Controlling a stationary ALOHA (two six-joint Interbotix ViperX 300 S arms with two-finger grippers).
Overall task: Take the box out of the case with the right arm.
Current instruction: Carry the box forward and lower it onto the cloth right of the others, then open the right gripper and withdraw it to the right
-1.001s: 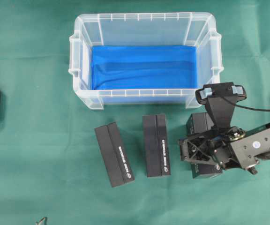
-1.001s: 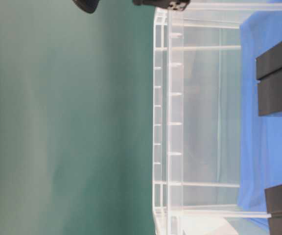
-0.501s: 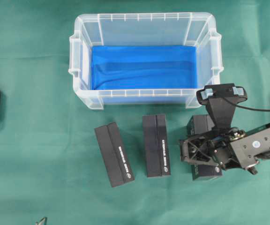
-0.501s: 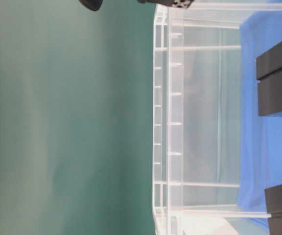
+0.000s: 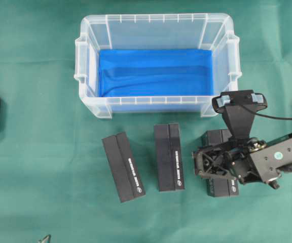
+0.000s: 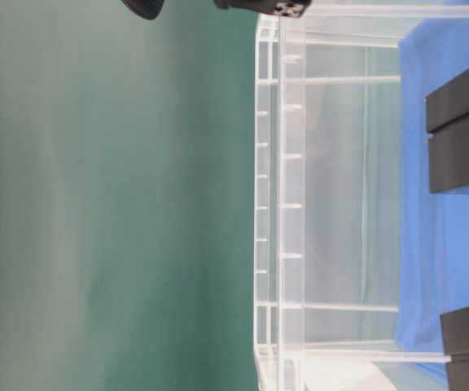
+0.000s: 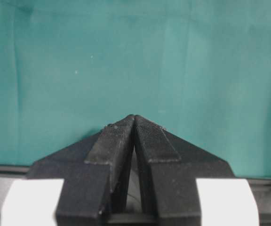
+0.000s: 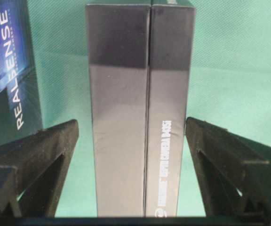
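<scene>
Your right arm's black lattice tool (image 8: 131,141) stands spread, its fingers clear of the black rectangular cardboard box (image 8: 140,108) lying on the green worktop (image 5: 34,152) near its right edge, outside the clear plastic case (image 5: 156,20). Lift straight up, avoiding the neighbouring box (image 5: 169,157).

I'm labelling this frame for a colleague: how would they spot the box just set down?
Start at the clear case with its blue lining. Three black boxes lie on the green cloth in front of it. It's the rightmost box, the only one between the right gripper's open fingers.
</scene>
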